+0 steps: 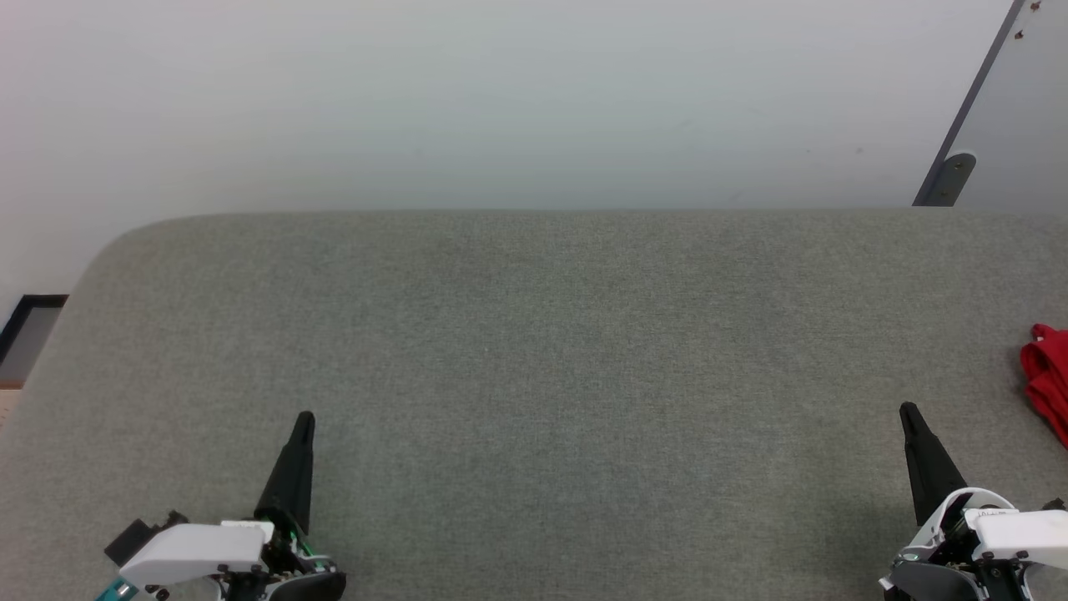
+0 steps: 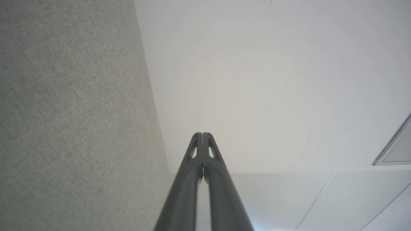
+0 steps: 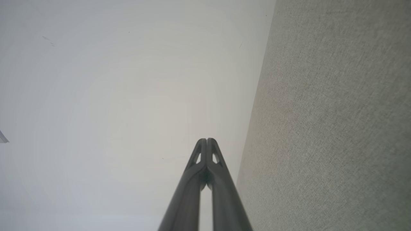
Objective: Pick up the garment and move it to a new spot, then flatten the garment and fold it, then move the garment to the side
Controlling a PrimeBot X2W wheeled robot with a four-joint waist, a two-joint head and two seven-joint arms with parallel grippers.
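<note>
Firstly, head view, worktop (image 1: 534,334): a grey woven-fabric surface with a rounded far-left corner, running across the picture below a pale wall (image 1: 501,100).
Head view, garment (image 1: 1047,386): a bunched red piece of cloth lying on the worktop at the right edge of the picture, which cuts it off; its markings cannot be made out.
Head view, left tool (image 1: 304,420): at the lower left over the near part of the worktop, with its two dark fingers pressed together into one point aimed up the picture and nothing between them.
Head view, right tool (image 1: 909,411): at the lower right, fingers likewise pressed together and empty, tip leaning slightly to the left. The garment lies near it, to its right and a little farther up, apart from it.
Head view, surroundings: a grey bracket (image 1: 949,177) on a slanted dark bar at the upper right, and a dark frame (image 1: 25,325) at the left edge.
Left wrist view, left tool (image 2: 202,135): both fingers rise from the bottom edge and meet at the tips, with a narrow slit lower down; empty.
Left wrist view, worktop (image 2: 70,112): grey fabric along the left side, with the pale wall (image 2: 273,80) to its right.
Right wrist view, right tool (image 3: 207,140): fingers meet at the tips, holding nothing.
Right wrist view, worktop (image 3: 337,112): grey fabric along the right side, with the pale wall (image 3: 112,96) to its left.
</note>
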